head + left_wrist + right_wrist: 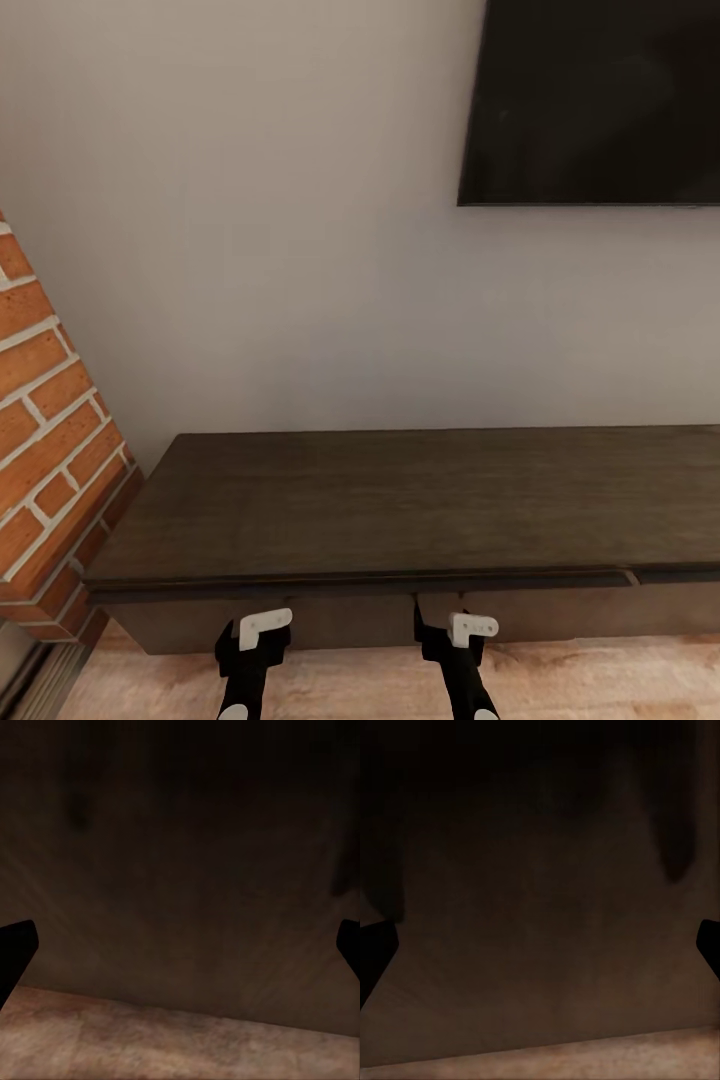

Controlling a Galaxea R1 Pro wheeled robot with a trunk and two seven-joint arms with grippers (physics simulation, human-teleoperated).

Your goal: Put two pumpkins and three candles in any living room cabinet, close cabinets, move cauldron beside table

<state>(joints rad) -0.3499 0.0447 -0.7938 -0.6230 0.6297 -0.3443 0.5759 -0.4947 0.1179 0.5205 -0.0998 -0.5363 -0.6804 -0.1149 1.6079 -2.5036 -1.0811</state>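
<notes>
Both grippers are seen at the lower edge of the head view, held low in front of the cabinet. The left gripper and the right gripper each carry a white bracket on a black body, and they sit near each other, just short of the drawer fronts. In the left wrist view the two dark fingertips are spread to the opposite edges of the picture, so the jaws stand wide apart with nothing between them. The same is seen in the right wrist view, where the fingertips are set wide with nothing held. Ahead of both wrist cameras a dark brown drawer front is faced closely, with a strip of pale wood floor beneath it. The cabinet is placed against a white wall, its drawers appearing shut and its top bare. A brick column is touched by its left end, and a black television is mounted above its right part.
</notes>
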